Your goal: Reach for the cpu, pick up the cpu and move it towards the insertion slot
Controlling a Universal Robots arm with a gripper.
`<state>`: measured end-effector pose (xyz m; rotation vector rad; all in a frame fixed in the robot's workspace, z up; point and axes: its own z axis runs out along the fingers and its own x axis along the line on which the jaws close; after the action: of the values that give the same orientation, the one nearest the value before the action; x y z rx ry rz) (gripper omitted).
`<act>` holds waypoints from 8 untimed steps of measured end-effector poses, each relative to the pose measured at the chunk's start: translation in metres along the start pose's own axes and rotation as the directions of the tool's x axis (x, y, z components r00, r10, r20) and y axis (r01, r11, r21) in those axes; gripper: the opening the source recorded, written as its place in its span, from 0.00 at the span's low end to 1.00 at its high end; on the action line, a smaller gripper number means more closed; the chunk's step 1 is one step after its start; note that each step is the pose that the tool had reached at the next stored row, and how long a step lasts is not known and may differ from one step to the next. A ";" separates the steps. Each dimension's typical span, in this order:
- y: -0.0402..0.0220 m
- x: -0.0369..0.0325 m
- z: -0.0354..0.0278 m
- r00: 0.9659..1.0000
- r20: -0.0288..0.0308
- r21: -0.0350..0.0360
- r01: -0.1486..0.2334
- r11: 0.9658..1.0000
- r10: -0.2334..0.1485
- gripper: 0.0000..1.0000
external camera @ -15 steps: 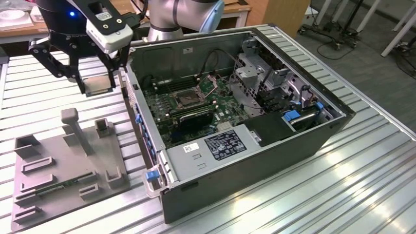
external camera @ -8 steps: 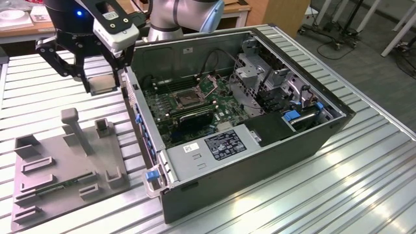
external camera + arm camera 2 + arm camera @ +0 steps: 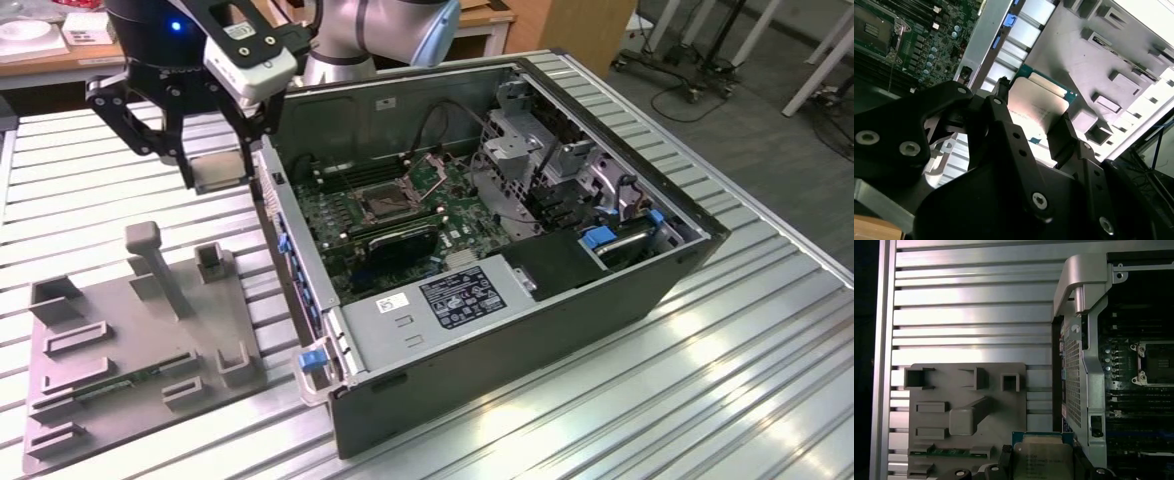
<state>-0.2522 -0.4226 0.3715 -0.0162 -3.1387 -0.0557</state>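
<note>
The cpu (image 3: 222, 168) is held clamped by the gripper (image 3: 211, 160), raised above the slatted table (image 3: 747, 380), just beside the open computer case (image 3: 534, 340). The insertion slot (image 3: 380, 204) is seen inside, well apart.

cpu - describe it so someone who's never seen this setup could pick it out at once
Look above the slatted metal table, beside the open black computer case, where the black gripper hangs. Clamped in it is the cpu, a flat square chip with silvery top and green rim; the green memory stick in the grey plastic tray is long and thin.
</note>
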 end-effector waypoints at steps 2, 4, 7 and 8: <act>0.0000 -0.0006 0.0000 1.000 0.000 0.000 0.000 1.000 0.000 0.55; 0.0000 -0.0008 0.0000 1.000 0.000 0.000 0.000 1.000 0.000 0.55; 0.0000 -0.0013 0.0000 1.000 0.000 0.000 0.000 1.000 0.000 0.55; 0.0001 -0.0020 0.0000 1.000 0.000 0.000 0.000 1.000 0.000 0.55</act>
<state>-0.2502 -0.4225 0.3716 -0.0158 -3.1386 -0.0556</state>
